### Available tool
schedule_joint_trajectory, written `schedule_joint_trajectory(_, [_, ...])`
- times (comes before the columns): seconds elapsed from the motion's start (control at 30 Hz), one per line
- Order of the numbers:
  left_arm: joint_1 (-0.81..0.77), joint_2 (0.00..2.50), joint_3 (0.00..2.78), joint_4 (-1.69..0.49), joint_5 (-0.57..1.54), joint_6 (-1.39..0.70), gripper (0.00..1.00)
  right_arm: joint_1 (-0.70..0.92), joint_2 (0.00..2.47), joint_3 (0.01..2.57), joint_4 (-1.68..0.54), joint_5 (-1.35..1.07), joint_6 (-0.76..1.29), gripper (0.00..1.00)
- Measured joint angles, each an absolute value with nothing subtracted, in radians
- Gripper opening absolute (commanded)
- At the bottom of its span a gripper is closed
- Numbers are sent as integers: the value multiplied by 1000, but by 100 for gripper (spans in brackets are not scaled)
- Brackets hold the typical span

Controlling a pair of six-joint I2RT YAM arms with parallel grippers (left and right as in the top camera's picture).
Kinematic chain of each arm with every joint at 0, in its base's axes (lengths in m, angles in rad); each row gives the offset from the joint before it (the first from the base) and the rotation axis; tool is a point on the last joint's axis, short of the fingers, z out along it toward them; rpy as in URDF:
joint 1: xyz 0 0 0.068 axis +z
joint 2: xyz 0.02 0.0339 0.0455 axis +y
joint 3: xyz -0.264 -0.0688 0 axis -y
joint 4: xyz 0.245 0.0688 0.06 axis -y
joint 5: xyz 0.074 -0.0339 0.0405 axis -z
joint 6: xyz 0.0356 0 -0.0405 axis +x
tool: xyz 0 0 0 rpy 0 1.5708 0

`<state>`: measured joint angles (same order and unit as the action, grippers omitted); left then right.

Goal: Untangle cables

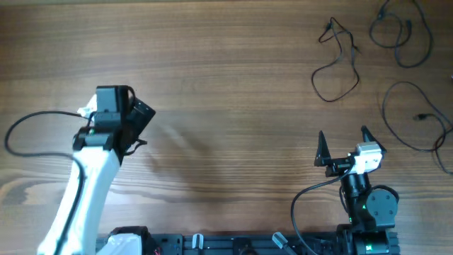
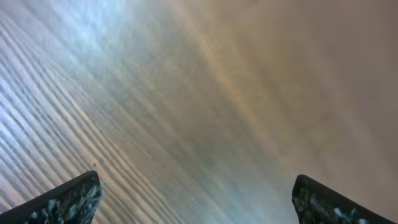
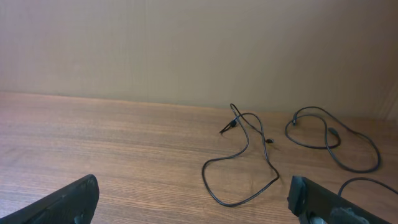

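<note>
Three thin black cables lie apart from each other at the table's far right. One is a loose loop [image 1: 314, 78] [image 3: 278, 177], one is a curl in the corner [image 1: 371, 32] [image 3: 311, 145], and one is a long arc near the right edge [image 1: 384, 106]. My right gripper [image 1: 343, 134] [image 3: 193, 186] stands open with nothing between its fingers, a short way in front of the loose loop. Far from the cables, over bare wood at the left, my left gripper [image 1: 141, 127] [image 2: 196, 179] is open and empty. The left wrist view shows only blurred wood grain.
A thicker black arm cable [image 1: 21, 131] loops in the air left of the left arm, and another [image 1: 304, 195] curves beside the right arm's base. The arms' mounting rail [image 1: 233, 244] runs along the near edge. A plain wall [image 3: 186, 43] rises behind the table's far edge.
</note>
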<state>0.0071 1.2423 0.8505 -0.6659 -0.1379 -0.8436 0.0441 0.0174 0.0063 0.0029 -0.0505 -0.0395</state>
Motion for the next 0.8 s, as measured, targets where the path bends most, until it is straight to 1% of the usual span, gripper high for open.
schedule_joint_trajectory(0.4, [7, 350, 852, -665, -138, -844, 100, 44, 16, 6, 0, -50, -39, 100])
schedule_joint_trajectory(0.57, [7, 225, 852, -667, -139, -849, 100, 44, 15, 6, 0, -50, -39, 100])
schedule_joint_trajectory(0.73, [7, 220, 852, -693, -139, -850, 100, 44, 15, 6, 0, -50, -39, 100])
schedule_joint_trajectory(0.8, [7, 220, 852, -759, -139, -850, 100, 44, 15, 6, 0, -50, -39, 100])
